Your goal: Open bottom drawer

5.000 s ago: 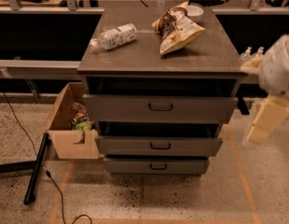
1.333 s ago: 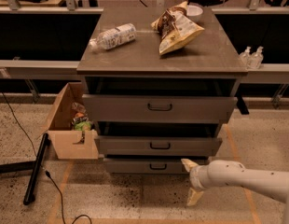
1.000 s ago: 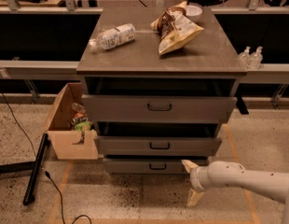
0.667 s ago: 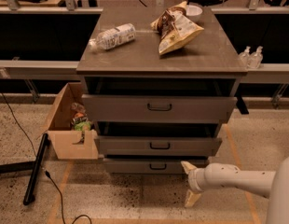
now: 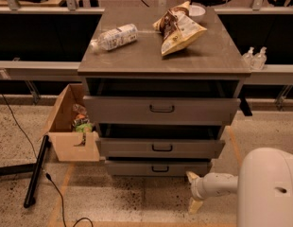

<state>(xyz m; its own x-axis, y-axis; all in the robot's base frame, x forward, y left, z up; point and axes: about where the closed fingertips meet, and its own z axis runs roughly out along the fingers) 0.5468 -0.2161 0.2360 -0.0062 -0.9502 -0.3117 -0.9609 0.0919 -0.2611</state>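
The bottom drawer (image 5: 137, 168) is the lowest, narrowest grey front of the cabinet, with a small black loop handle (image 5: 160, 169) at its centre. It sits nearly flush under the middle drawer (image 5: 127, 147). My gripper (image 5: 192, 191) is low over the floor, just in front of the bottom drawer's right part. Its two cream fingers (image 5: 191, 176) stand apart, one above the other, holding nothing. It is to the right of the handle and not touching it. My white arm (image 5: 267, 188) fills the lower right corner.
The top drawer (image 5: 118, 109) and the middle one stick out a little. A plastic bottle (image 5: 113, 37), snack bags (image 5: 179, 27) and a white bowl (image 5: 197, 9) lie on the cabinet top. An open cardboard box (image 5: 68, 126) and a black pole (image 5: 35, 171) are on the floor at left.
My arm came down from high on the right to floor level by the bottom drawer. In the last second the gripper sank slightly and the arm's body swung into the lower right. The drawers have not moved.
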